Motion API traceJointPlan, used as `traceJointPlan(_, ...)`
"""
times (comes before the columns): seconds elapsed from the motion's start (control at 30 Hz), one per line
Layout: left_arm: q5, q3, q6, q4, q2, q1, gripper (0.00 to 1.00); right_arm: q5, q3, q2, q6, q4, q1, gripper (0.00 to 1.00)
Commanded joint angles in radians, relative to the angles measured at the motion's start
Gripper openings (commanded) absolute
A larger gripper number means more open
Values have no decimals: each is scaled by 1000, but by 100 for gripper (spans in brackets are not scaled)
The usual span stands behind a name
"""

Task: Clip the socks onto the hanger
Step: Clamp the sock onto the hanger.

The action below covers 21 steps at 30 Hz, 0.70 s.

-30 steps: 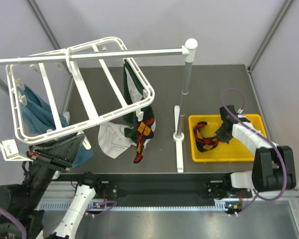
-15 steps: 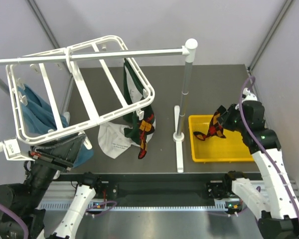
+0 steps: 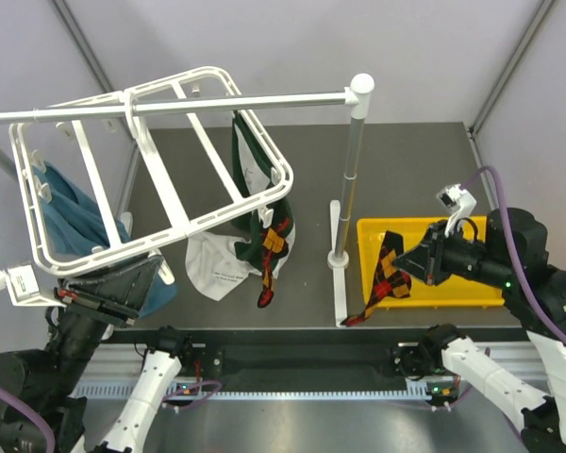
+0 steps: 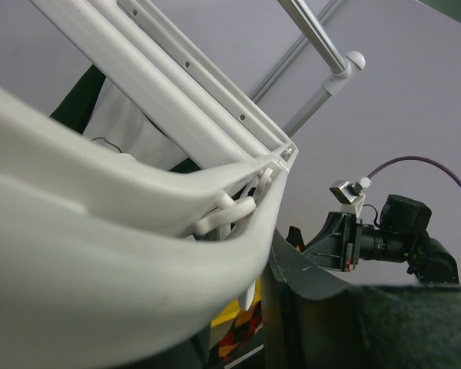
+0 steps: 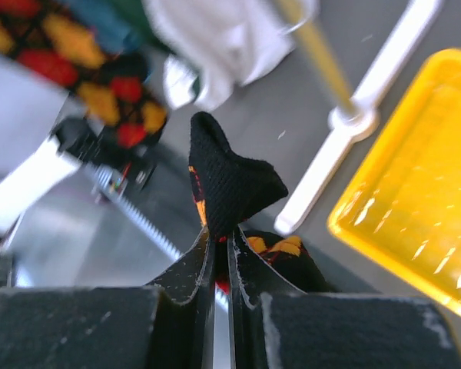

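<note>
The right tool (image 3: 418,261) is clenched on the argyle sock (image 3: 385,276), and the wrist view shows its two fingers (image 5: 186,269) pinching a dark fold of the fabric with barely a gap between them. The sock dangles down and to the left from that grip. It crosses the left edge of the yellow tray (image 3: 424,224), and its tip ends near the foot of the metal stand (image 3: 339,283) on the bench (image 3: 396,160). I cannot tell whether the sock brushes the tray's rim.

Well over to the left, the white hanger (image 3: 160,193) hooks onto the silver rail (image 3: 245,100) and tilts down toward the left tool (image 3: 104,297). That tool looks closed on the hanger's near rim, which fills the left wrist view up close. A second argyle sock (image 3: 272,247) hangs clipped at the hanger's right corner, beside a dark green one (image 3: 250,156) and a white one (image 3: 215,267). A teal cloth (image 3: 66,212) hangs at the hanger's left side. The held sock and the hanger are well apart, with the stand between them.
</note>
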<state>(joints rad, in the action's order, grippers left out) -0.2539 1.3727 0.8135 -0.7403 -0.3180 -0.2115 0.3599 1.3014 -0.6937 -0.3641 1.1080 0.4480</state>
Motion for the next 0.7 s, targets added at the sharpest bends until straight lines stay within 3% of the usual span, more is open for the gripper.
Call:
traceJointPlan(0.0, -30, -6, 1, 19, 5, -2, 0, 228, 125, -21, 111, 117, 12, 1)
traceJointPlan(0.17, -27, -11, 4, 16, 8, -2, 0, 263, 184, -64, 162, 133, 14, 1)
traceJointPlan(0.4, -18, 6, -2, -8, -3, -2, 0, 271, 88, -79, 76, -51, 73, 0)
traceJointPlan(0.5, -12, 8, -4, -11, -3, -2, 0, 150, 72, -104, 7, -131, 208, 0)
traceJointPlan(0.53, -12, 6, -4, -10, -1, -2, 0, 99, 65, -113, -34, -151, 324, 0)
traceJointPlan(0.6, -10, 5, -4, -10, -1, 0, 0, -111, 65, -160, -77, -192, 479, 0)
traceJointPlan(0.63, -11, 3, -2, -10, -1, -2, 0, -292, 74, -177, -114, -200, 659, 0)
traceJointPlan(0.67, -8, 3, -2, -10, 0, -2, 0, -384, 84, -197, -130, -224, 752, 0)
